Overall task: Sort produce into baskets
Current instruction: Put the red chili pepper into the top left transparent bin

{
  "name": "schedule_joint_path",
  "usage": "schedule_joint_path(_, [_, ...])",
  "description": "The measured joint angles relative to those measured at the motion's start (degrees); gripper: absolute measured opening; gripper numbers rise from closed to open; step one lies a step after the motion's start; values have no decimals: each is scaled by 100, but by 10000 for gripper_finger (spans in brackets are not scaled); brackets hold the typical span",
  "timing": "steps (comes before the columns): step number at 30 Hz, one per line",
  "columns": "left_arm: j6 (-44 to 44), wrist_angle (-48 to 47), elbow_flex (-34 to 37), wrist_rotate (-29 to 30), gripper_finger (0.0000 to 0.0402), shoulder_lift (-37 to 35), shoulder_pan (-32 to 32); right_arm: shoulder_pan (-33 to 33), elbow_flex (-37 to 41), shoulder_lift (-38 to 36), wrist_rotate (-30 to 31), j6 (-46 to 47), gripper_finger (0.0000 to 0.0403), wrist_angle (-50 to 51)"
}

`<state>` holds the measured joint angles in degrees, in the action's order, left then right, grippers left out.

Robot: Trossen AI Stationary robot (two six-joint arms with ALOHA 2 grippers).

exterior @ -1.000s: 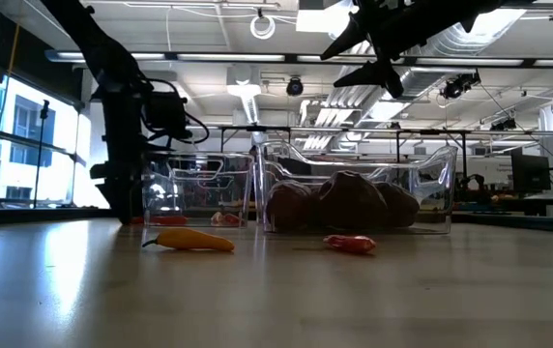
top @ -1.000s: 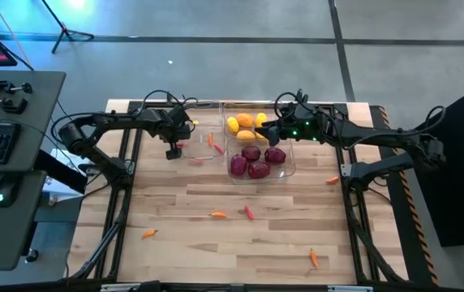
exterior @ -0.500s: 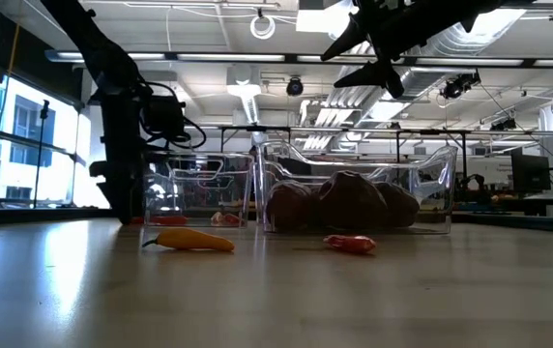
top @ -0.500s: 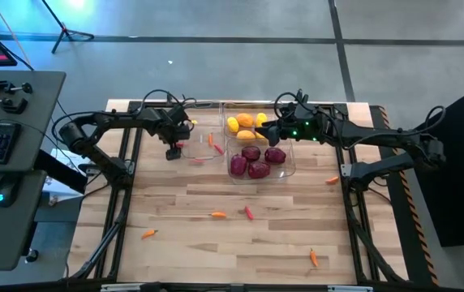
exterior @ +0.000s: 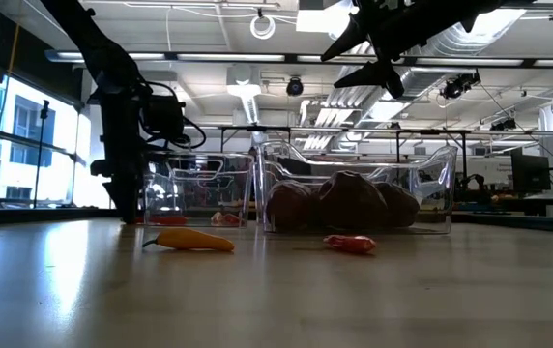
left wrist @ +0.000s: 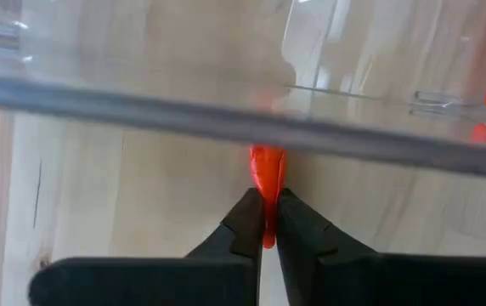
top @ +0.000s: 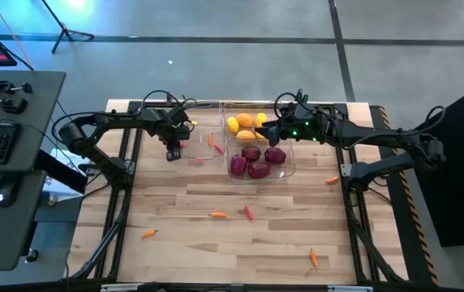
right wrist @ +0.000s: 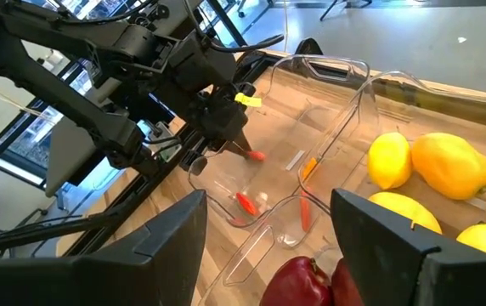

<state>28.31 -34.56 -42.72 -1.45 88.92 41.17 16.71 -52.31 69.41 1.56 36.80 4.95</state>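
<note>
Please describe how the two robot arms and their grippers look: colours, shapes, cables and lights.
Both arms are black, slim and jointed, with looping black cables. The left gripper has tapered matte black jaws. The right gripper has broad, flat dark jaws, and green lights glow near its wrist.

Red pepper (left wrist: 265,187) pinched, at clear bin (top: 202,144) rim.

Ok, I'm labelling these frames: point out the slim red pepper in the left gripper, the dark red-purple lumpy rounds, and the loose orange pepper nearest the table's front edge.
slim red pepper (left wrist: 267,180), left wrist view, mid-body.
dark red-purple lumpy rounds (top: 257,169), high view, one round's top.
loose orange pepper (top: 314,258), high view, mid-body.
</note>
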Motion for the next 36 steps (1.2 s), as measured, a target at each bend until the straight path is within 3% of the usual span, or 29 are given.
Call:
schedule_joint_path(7, [-337,-238,17,211,3,-263,115,0,0,0,0,-101,240,11])
schedule_joint_path(16, [-1640,-650,15,509,1,-861,516,0,0,0,5,-339,240,13])
schedule_joint_path(25, [-3015,-644,13,419,0,-2347,522,0,0,0,4,-366,240,-2])
schedule_joint_path(30, [-3779,58,-2,-697,0,-3323,493,-2,0,0,158,-383,240,-6])
schedule_joint_path(36, [-4202,805,-2,-1325,1,-3326,-180,0,0,0,289,-385,240,-6])
